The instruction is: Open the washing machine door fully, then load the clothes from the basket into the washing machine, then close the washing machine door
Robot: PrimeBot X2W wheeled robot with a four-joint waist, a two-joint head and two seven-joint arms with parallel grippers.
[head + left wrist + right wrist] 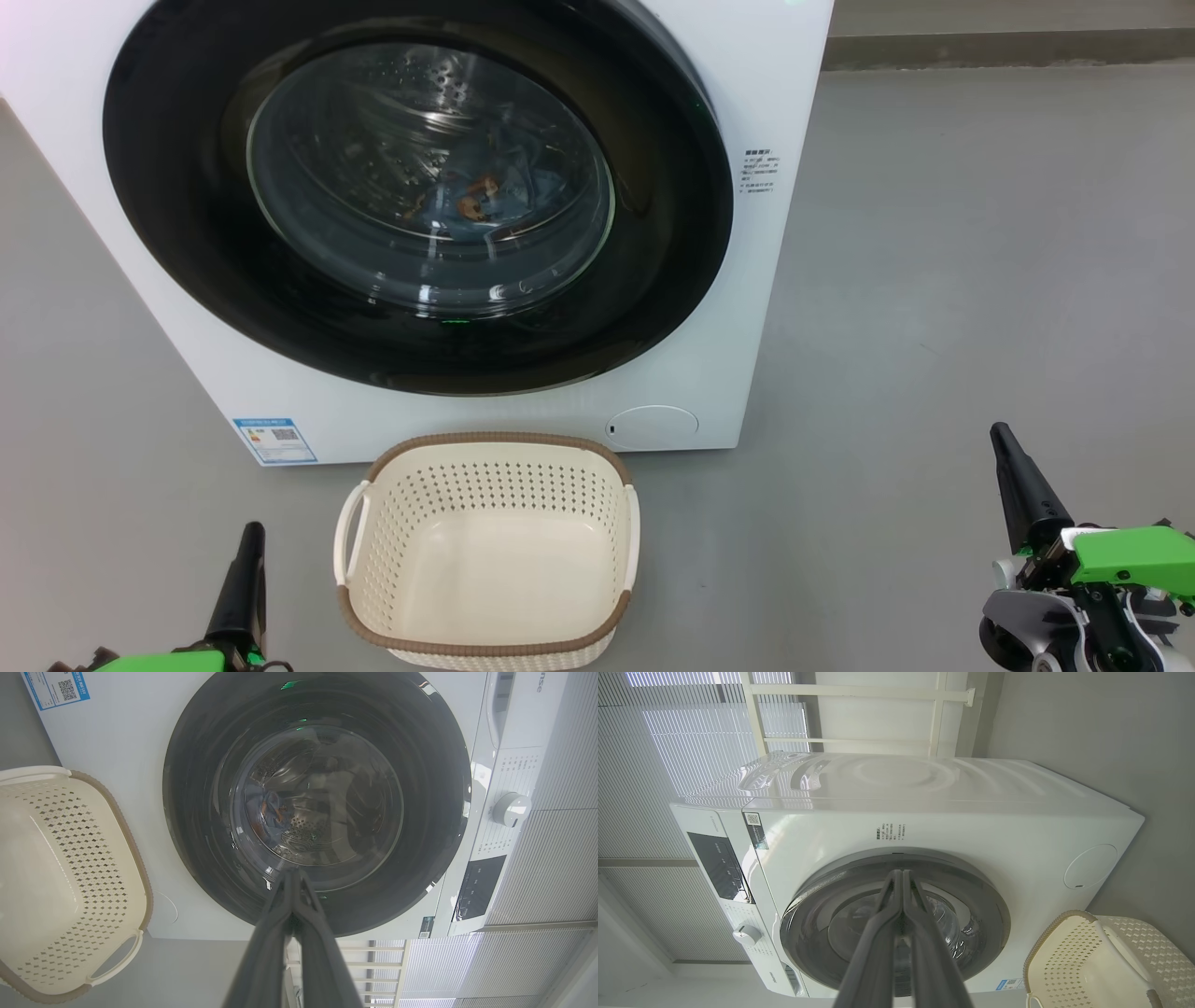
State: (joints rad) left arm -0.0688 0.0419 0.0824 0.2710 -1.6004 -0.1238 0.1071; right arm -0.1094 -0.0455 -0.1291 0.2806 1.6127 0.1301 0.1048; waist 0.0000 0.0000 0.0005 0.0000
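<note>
Seemingly all is done: light-blue clothes point(490, 191) are shut behind the black-ringed glass door point(177, 233), the cream perforated basket point(495, 438) is seen empty, left fingers point(245, 579) and right fingers point(1025, 490) are clenched empty.

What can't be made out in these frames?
- Clothes: head view, blurred by glare on the door glass; count unclear.
- Whether the door is latched: hidden behind its black ring in every view.
- Blue label: head view, print too small to read.
- Basket: left wrist view, cut off by the left edge.
</note>
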